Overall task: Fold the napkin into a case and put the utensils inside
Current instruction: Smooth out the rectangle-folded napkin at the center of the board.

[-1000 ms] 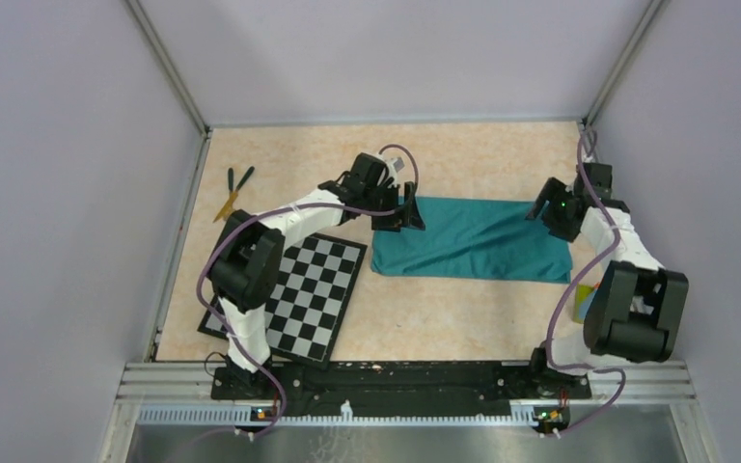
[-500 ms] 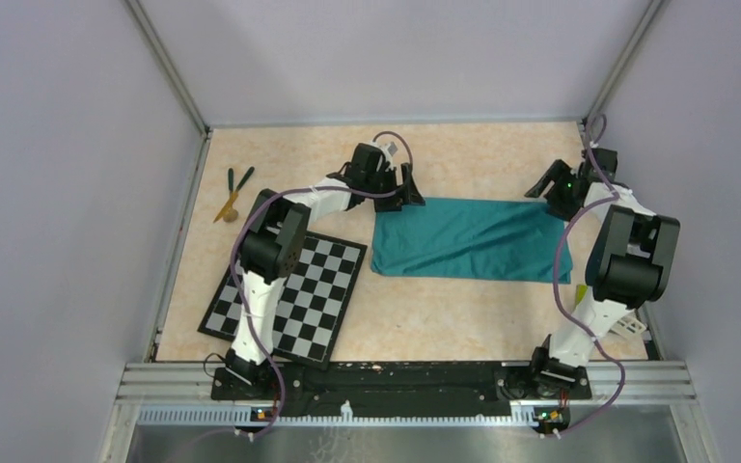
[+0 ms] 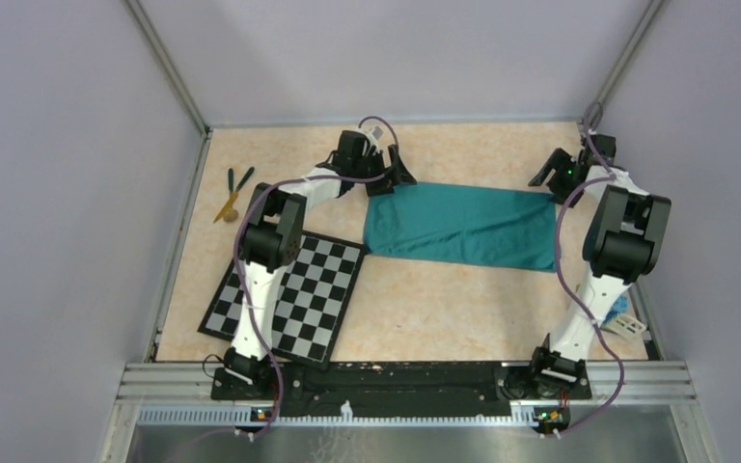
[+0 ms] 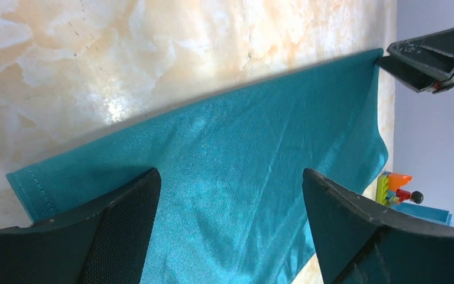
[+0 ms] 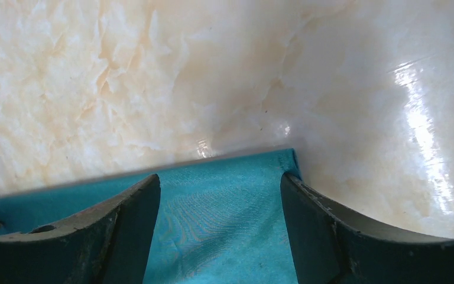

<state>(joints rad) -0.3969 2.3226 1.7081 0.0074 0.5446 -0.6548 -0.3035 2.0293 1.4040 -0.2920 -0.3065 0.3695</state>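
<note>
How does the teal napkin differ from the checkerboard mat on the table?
The napkin is plain teal; the checkerboard mat has black and white squares. The napkin lies as a wide oblong across the middle; the mat sits tilted at the near left. The left gripper and right gripper are open at the napkin's far corners, none at the mat. Both lie flat on the table.

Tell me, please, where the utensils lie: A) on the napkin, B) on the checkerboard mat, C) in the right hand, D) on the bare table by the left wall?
D: the utensils lie on the bare table by the left wall, apart from the napkin and the checkerboard mat.
</note>
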